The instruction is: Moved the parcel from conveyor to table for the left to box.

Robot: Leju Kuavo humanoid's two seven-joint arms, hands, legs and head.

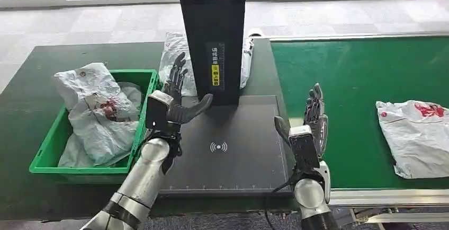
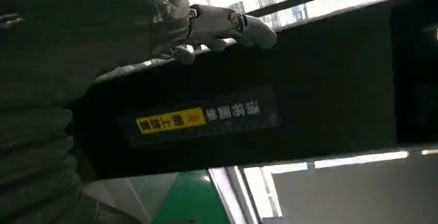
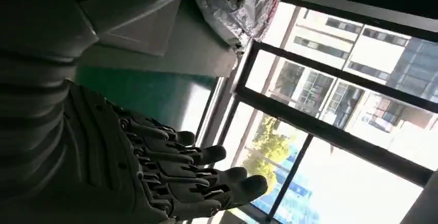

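Note:
A white plastic parcel [image 1: 415, 134] with red print lies on the green conveyor belt [image 1: 349, 81] at the right. My right hand [image 1: 313, 118] is raised at the belt's near left edge, fingers spread and holding nothing; its dark fingers [image 3: 196, 177] show in the right wrist view. My left hand [image 1: 177, 95] is raised over the left side of the black scanner pad [image 1: 227, 145], fingers apart and empty. A green crate [image 1: 53, 150] on the left table holds several white parcels [image 1: 98, 113]. Another white parcel [image 1: 174, 52] lies behind the black scanner column [image 1: 212, 34].
The black column [image 2: 248, 105] stands close in front of my left hand, with the parcel [image 2: 227, 25] behind it. The dark table [image 1: 32, 71] carries the crate and the pad. Grey carpet and windows lie beyond.

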